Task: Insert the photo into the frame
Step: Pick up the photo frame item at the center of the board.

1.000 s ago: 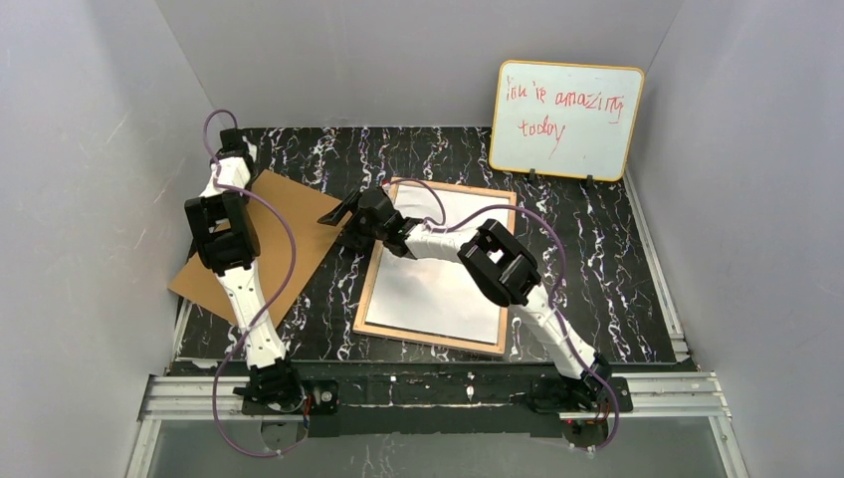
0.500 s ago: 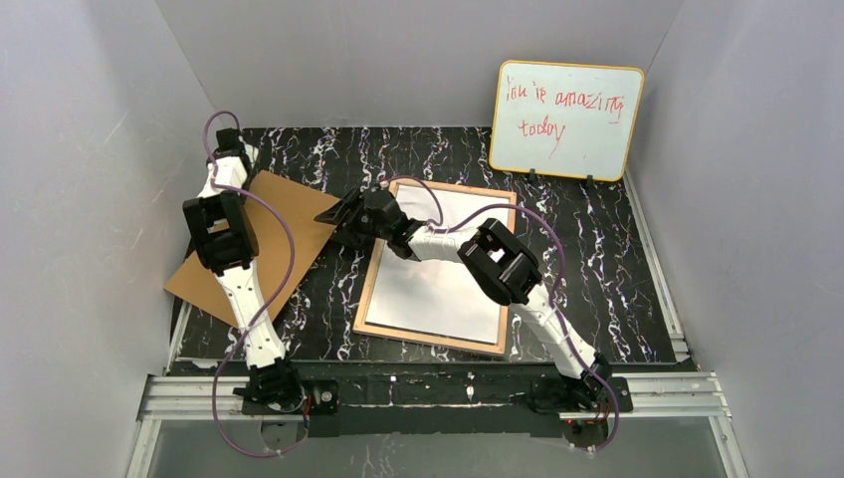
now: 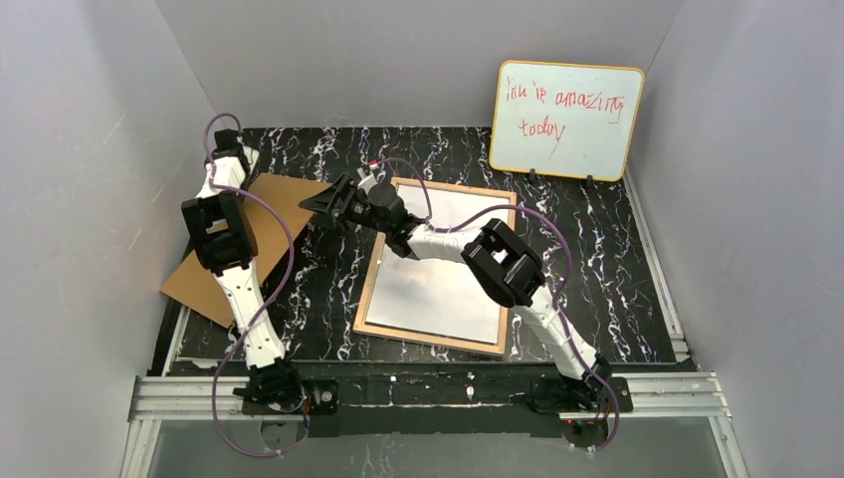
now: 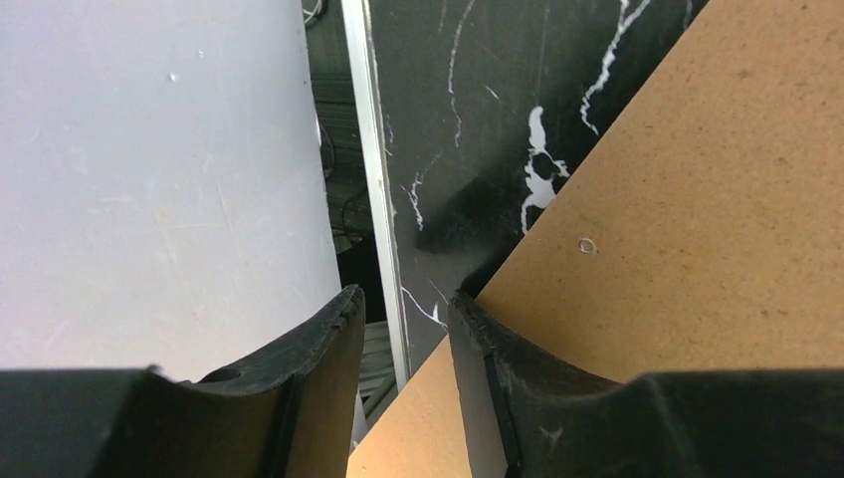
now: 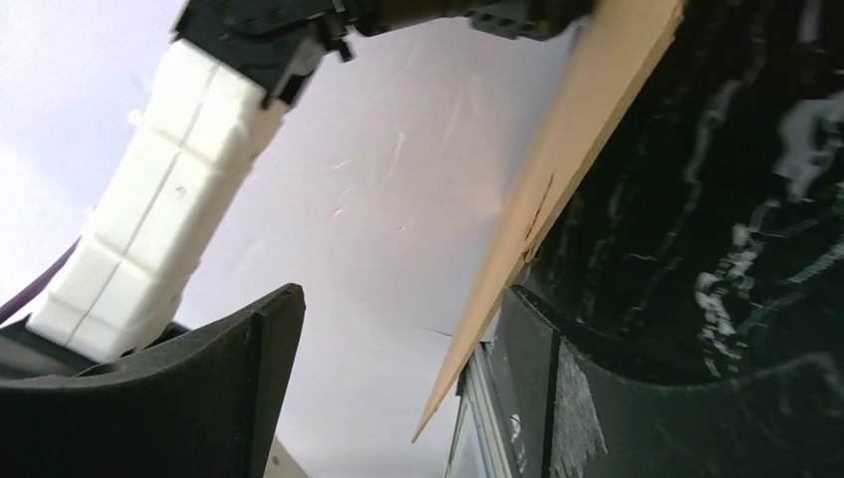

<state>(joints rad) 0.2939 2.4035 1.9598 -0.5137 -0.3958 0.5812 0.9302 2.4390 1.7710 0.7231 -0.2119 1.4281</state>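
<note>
While the left hand is at the board's edge, the right hand is reaching in with jaws open.
With the board tilting up off the worktop, the right hand's jaws are standing wide on either side of its free corner; whether one is touching I cannot tell. The frame is lying back-up at centre, holding a white sheet that I am taking for the photo, face down. Doing this well likely means sliding the jaws further over the edge before closing, so the grip is landing on flat board rather than the tip, then lowering it level and square onto the photo without dragging.
</note>
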